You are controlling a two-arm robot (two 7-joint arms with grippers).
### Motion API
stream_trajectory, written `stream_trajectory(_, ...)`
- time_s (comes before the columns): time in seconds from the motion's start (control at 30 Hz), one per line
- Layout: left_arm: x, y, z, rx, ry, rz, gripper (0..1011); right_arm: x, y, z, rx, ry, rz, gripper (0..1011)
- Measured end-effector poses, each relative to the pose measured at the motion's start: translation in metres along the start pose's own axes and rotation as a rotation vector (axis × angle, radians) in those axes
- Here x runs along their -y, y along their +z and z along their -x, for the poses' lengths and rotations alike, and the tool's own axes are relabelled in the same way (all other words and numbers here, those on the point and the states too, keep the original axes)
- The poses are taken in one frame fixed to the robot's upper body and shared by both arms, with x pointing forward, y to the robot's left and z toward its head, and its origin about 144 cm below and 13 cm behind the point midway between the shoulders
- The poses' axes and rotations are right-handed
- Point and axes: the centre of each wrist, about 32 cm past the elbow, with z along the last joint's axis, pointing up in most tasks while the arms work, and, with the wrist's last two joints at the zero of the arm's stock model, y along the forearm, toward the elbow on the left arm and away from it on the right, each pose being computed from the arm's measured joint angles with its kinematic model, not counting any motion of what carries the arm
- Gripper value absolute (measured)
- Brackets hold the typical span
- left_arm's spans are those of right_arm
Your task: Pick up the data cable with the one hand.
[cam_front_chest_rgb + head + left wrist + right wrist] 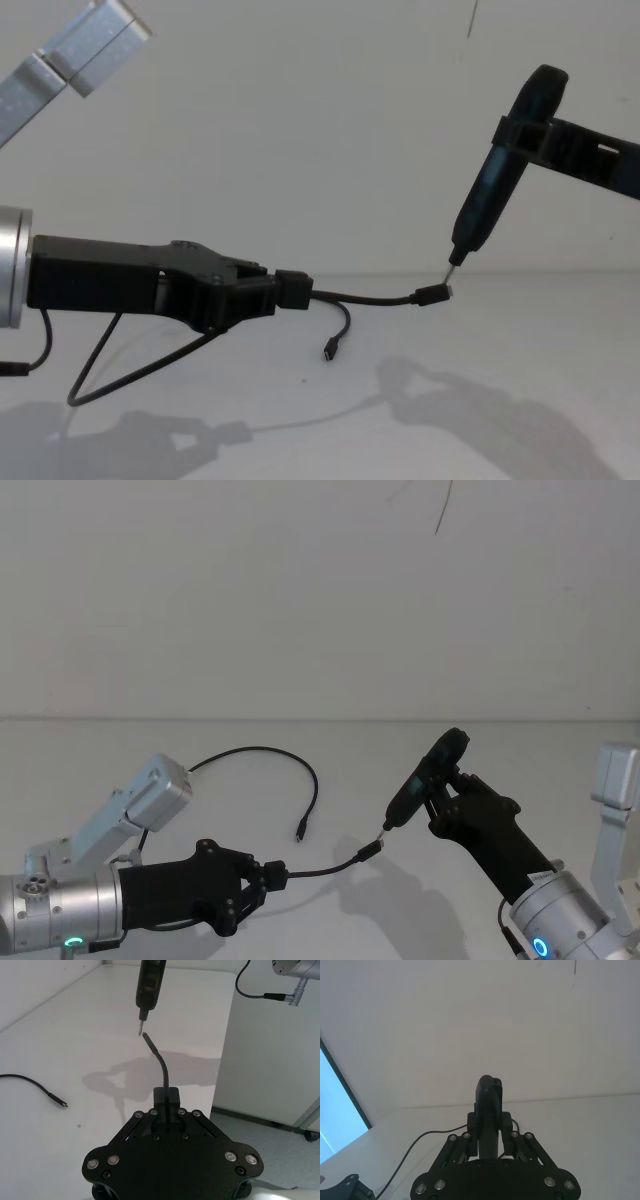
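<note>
Part of the data cable (290, 755) lies on the white table in a loose arc, its free plug (300, 832) a little beyond my left gripper (272, 870); it also shows in the left wrist view (30, 1081) and the chest view (343, 325). That left gripper, the one hand, is shut on the data cable near its other end, held above the table. The held end's silver plug (432, 294) nearly touches the metal tip of a dark pen-shaped tool (495, 190). My right gripper (445, 785) is shut on that tool.
The white table (520, 750) runs back to a plain wall. In the left wrist view the table's edge (225, 1050) drops to a grey floor (270, 1135). A silver box (155, 790) on my left arm sits near the cable.
</note>
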Motion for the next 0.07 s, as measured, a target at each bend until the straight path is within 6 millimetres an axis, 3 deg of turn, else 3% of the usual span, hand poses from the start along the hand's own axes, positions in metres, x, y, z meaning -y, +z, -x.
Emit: stream_trajectory(0.07, 0.0000, 0.0000, 0.0000, 0.000, 0.000, 0.000, 39, -0.0001, 0.0001, -0.0001, 0.001, 0.001, 0.000, 269)
